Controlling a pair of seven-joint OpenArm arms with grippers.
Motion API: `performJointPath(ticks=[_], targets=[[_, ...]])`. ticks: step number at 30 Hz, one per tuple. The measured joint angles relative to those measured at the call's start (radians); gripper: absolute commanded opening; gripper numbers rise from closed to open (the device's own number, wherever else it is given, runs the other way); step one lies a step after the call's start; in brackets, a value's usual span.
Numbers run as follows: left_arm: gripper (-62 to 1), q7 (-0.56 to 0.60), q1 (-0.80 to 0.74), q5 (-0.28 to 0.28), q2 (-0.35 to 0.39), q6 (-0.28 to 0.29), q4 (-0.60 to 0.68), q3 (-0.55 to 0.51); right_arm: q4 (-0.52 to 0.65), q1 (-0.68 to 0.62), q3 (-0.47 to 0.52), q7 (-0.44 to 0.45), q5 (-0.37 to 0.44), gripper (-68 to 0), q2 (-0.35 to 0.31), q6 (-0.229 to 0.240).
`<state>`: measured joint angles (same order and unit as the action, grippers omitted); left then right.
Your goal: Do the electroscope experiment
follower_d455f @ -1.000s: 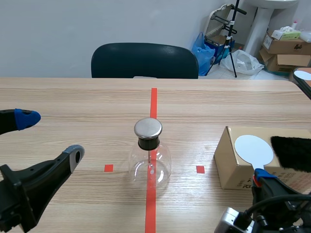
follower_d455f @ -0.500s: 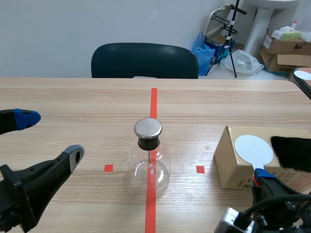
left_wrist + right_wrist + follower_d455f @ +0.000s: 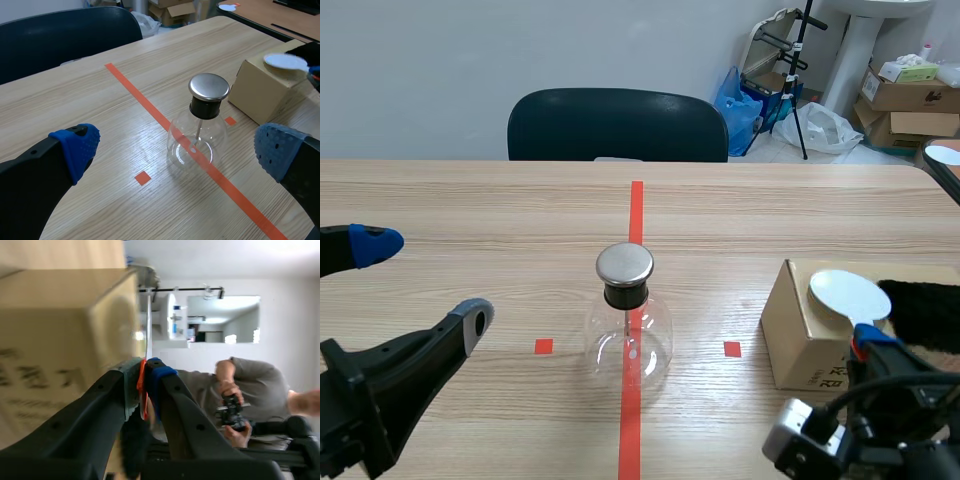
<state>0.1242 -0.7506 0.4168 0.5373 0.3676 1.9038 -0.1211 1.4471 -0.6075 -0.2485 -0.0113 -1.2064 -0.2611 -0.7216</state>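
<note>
In the scene view, your electroscope flask [image 3: 628,335] stands upright on the bench [image 3: 470,200], on the red centre line, with its metal cap [image 3: 624,263] on top. The left end effector [image 3: 425,281] is held raised on its own side, fingers wide apart and holding nothing. On the other side, the right end effector [image 3: 868,345] is beside the cardboard box [image 3: 798,335]. A white paddle [image 3: 848,295] is tilted over the box top, next to a black furry piece [image 3: 925,310].

In the left wrist view, the flask stands ahead, between the spread fingers and touching neither.

In the right wrist view, the two pads are clamped on the paddle's thin orange-red handle, close against the box. A person [image 3: 250,385] sits beyond.
</note>
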Motion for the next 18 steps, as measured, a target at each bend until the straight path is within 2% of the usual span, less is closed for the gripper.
performJointPath(ticks=[7,8,10,12,13,15,18], targets=[[1.4,-0.001,0.0,0.0,0.0,0.0,0.0,0.0,0.09,0.007,-0.066,-0.097,-0.094,-66.4,-0.042,-0.001],[-5.1,-0.001,0.0,-0.006,0.0,0.0,0.0,0.0,0.091,0.016,-0.086,-0.122,-0.111,-66.4,-0.047,0.0],[-31.0,-0.008,0.003,-0.069,0.0,0.0,0.0,0.0,0.091,0.041,-0.129,-0.158,-0.121,-66.5,-0.052,0.0],[-54.9,-0.013,0.003,-0.08,0.0,0.004,-0.002,0.0,0.09,0.073,-0.18,-0.196,-0.145,-66.5,-0.064,0.0],[-60.0,-0.019,0.01,-0.09,0.0,0.018,-0.007,0.0,0.09,0.089,-0.207,-0.214,-0.157,-66.5,-0.072,0.0],[-57.7,-0.044,0.037,-0.111,0.0,0.055,-0.036,0.001,0.09,0.118,-0.253,-0.257,-0.159,-66.5,-0.089,0.0],[-57.7,-0.013,0.098,-0.147,0.0,0.061,-0.124,0.009,0.09,0.154,-0.311,-0.323,-0.167,-66.5,-0.114,0.0]])
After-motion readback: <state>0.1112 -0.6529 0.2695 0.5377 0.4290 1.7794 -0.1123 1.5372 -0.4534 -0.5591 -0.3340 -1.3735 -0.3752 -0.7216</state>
